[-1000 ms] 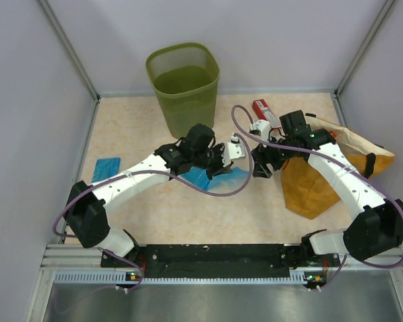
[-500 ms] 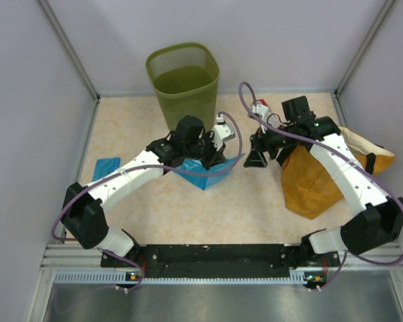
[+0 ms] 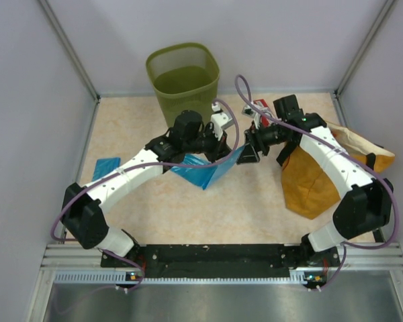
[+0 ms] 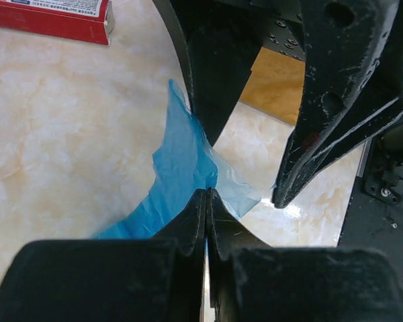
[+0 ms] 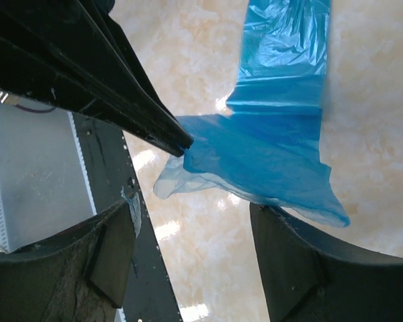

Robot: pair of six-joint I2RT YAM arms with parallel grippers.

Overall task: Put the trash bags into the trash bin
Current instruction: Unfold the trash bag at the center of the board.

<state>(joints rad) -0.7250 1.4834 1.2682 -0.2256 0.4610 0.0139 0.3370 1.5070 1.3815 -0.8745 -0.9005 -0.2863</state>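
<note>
Over the last second the left gripper (image 3: pixel 219 145) has lifted the blue bag (image 3: pixel 205 171) off the table (image 3: pixel 154 208) towards the bin (image 3: pixel 183 80), and the right gripper (image 3: pixel 250 153) has swung in beside it. The left jaws are clenched on an upper edge of the bag, pinching the film between their tips. The right jaws are spread wide with the bag's film between them, one finger right against the bag's top corner. The beige marbled table sits between pale walls. The bag hangs unfolded just in front of the bin, outside it. A folded bag (image 3: pixel 106 168) lies far left; an orange sack (image 3: pixel 316 181) and a red box (image 3: pixel 260 107) lie to the right.
</note>
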